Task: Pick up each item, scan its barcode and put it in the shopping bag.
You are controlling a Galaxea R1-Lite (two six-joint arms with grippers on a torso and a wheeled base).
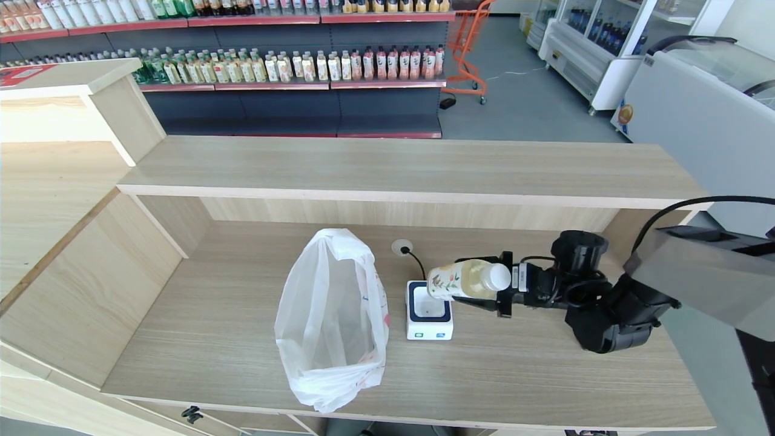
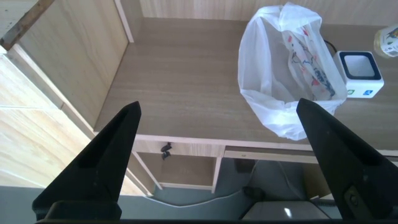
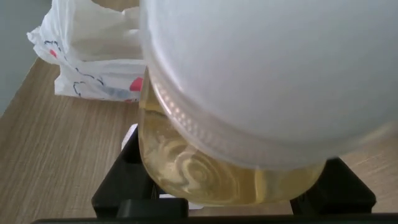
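- Over the scanner [image 1: 429, 310], on the right half of the wooden counter [image 1: 533, 375], a bottle [image 1: 451, 281] of pale yellow drink lies on its side in the air. Its white cap [image 1: 499, 277] points at the wrist and its base points towards the shopping bag [image 1: 333, 321].
- The right gripper [image 1: 478, 281] is clenched on the bottle, one black finger along each flank. In the right wrist view the cap [image 3: 267, 68] sits close to the lens, with the fingers [image 3: 124, 180] on both sides of the liquid-filled body [image 3: 205, 168].
- The right arm comes in from the robot's right, low over the counter, with its forearm roughly level and the gripper pointing left.
- The scanner, a white box with a dark window, sits just right of the bag, with a black cable [image 1: 416, 261] running to a hole behind it.
- The white plastic bag stands open near the counter's middle.
- The left gripper [image 2: 219, 106] hangs above the counter's near left edge, its fingers [image 2: 106, 155] spread wide and holding nothing.
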